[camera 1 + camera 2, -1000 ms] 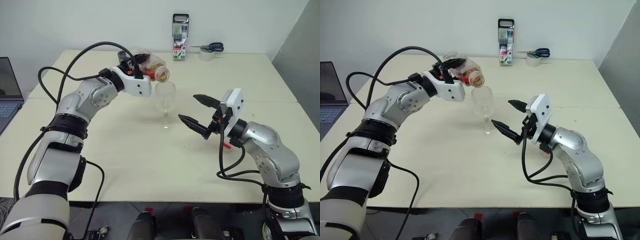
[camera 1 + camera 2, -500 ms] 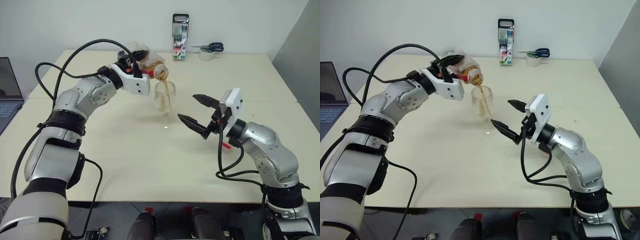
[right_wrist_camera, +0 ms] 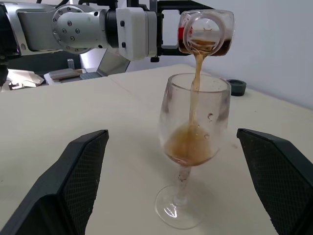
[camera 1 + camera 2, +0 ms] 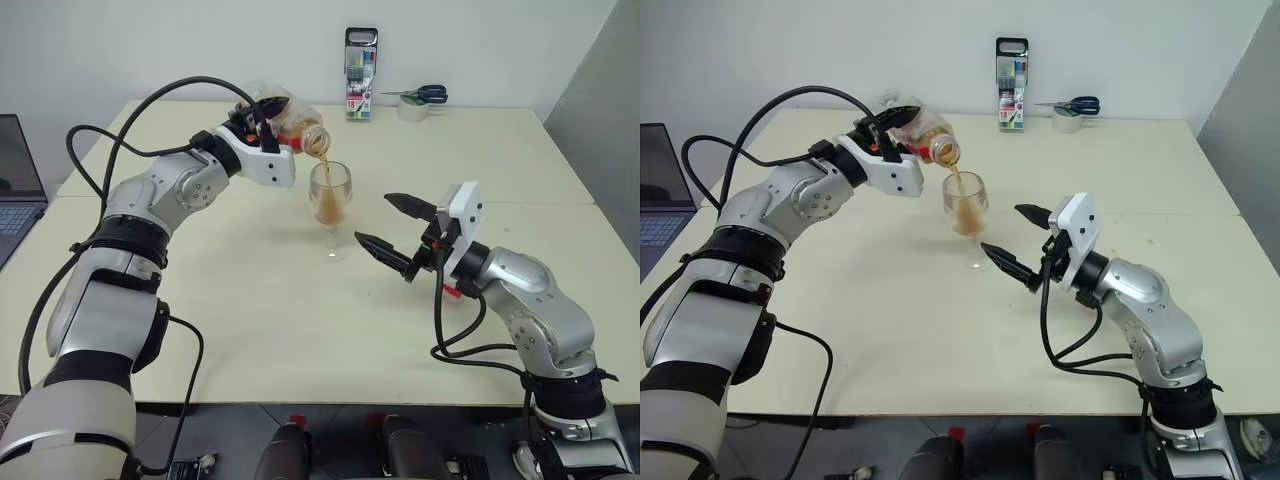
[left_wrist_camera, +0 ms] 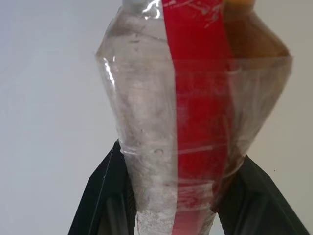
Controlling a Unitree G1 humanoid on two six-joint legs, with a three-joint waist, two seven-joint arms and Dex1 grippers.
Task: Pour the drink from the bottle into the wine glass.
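Bottle (image 4: 290, 122), upper centre, looks thin and crushable in the clenched left gripper (image 4: 262, 118); right gripper (image 4: 395, 226) gapes beside the fragile, top-heavy wine glass (image 4: 330, 205).

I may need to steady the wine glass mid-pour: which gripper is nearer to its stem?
Right. The right gripper sits open beside the wine glass, at bowl height, not touching. The left gripper is above and behind the rim, shut on the tilted bottle.
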